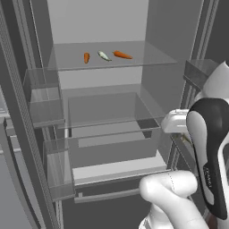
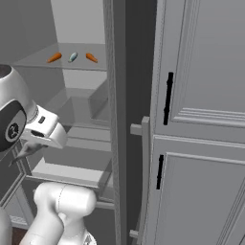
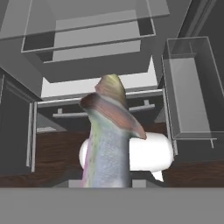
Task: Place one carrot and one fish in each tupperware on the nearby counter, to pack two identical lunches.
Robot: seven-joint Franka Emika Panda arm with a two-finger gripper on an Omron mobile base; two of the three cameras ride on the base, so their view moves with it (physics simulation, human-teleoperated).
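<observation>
Hand view: a fish [image 3: 107,144] stands up from between the fingers, tail fin uppermost, grey-blue body with a greenish-pink flank; the gripper [image 3: 107,186] is narrowed on it and holds it. Behind the fish lie the open fridge's clear drawers and a door bin.

Left base view: on the glass shelf [image 1: 147,56] of the fridge rest two carrots and a second fish. The short carrot [image 1: 86,57] is at left, the small fish [image 1: 103,55] in the middle, the long carrot [image 1: 122,55] at right, each apart from the next. The arm stands at lower right, below shelf level.

Right base view: the same three items sit in a row on the shelf, upper left. Grey panelled cabinet doors [image 2: 201,119] with black handles [image 2: 168,98] stand at right.
</observation>
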